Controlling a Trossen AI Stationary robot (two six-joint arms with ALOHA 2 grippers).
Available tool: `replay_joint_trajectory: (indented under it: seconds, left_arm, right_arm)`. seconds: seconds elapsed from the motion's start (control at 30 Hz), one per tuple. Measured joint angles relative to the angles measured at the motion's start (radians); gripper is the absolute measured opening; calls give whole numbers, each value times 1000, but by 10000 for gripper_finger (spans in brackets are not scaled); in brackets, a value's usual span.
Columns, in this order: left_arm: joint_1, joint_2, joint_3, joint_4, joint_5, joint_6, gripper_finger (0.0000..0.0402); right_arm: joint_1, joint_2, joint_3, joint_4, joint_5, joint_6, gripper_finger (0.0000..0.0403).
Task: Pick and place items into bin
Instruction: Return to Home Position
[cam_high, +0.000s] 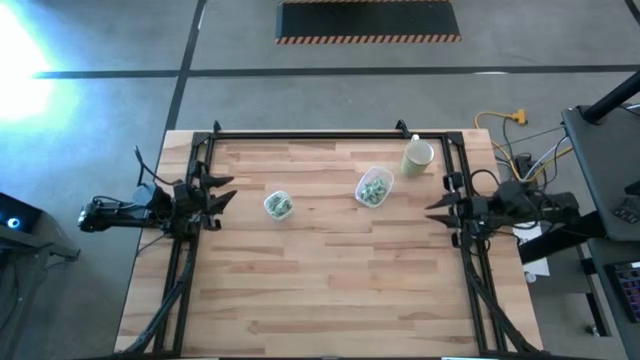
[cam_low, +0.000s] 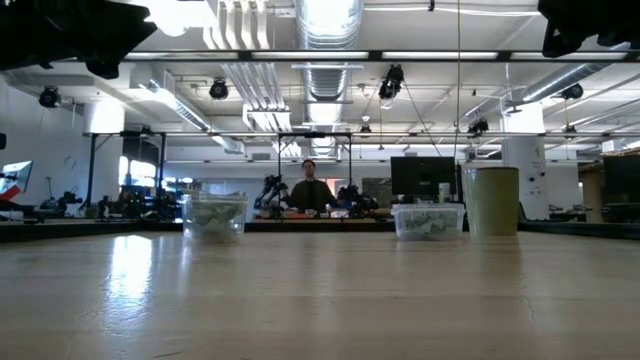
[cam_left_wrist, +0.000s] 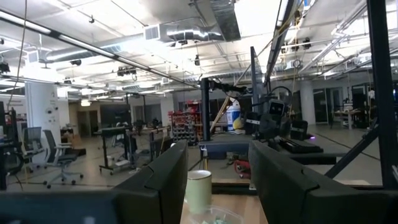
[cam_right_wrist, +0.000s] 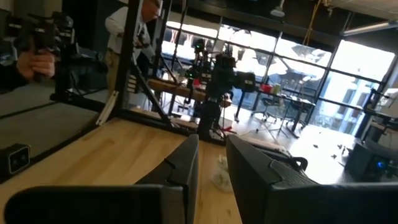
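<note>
From above, you see tiny pale green and white candy-like pieces (cam_high: 374, 189) heaped in two clear plastic tubs (cam_high: 267, 201) mid-desk on the pale wooden plank desk (cam_high: 330, 290), with a tall cream cup (cam_high: 417, 157) nearby. At desk level, the pieces show through the tubs' smooth walls. In the wrist views, your left tool (cam_left_wrist: 216, 155) and right tool (cam_right_wrist: 212, 140) are released and empty.

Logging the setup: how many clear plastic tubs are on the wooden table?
2. The smaller clear plastic tub sits left of centre; the larger clear tub sits right of centre, near the tall cream-coloured cup. None seems hidden.
</note>
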Motion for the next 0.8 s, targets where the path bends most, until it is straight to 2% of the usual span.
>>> replay_joint_trajectory:
  seconds: [0.4,0.63,0.8]
  left_arm:
    - [0,10,0,-11,0,3,154]
    - [0,23,0,-8,5,9,154]
    - [0,-6,0,-6,56,26,154]
  right_arm:
    - [-70,0,-25,33,-2,2,72]
    - [-70,1,-127,149,1,1,72]
    - [-88,0,-155,226,-2,3,72]
